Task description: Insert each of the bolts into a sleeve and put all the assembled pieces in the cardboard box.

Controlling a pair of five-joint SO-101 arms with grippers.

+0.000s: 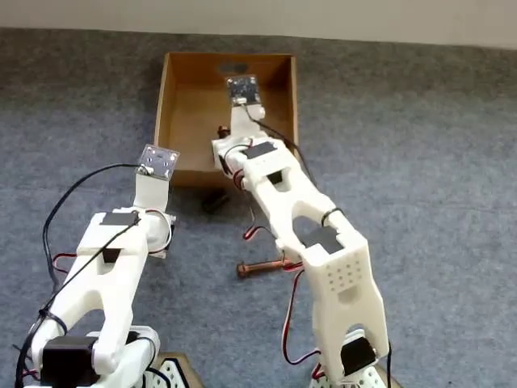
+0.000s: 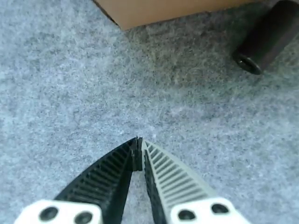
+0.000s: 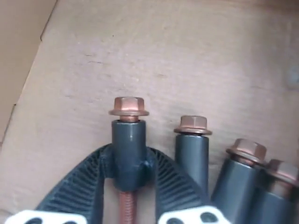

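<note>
With the right end effector [image 3: 127,162] clamped on the sleeve [image 3: 128,137] and its bolt [image 3: 129,106] over the cardboard box [image 3: 187,51] floor, I lower it level beside the three finished pieces [image 3: 192,149] before releasing, and leave the closed, empty left end effector [image 2: 140,145] parked over the carpet.

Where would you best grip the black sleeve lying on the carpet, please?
Grip the black sleeve around the middle of its round body, from straight above, fingers astride its long axis. It lies on its side on the carpet, so only its curved flanks offer a pinch. The left gripper, shut nearby, would need to open first, clear of the cardboard box wall.
</note>
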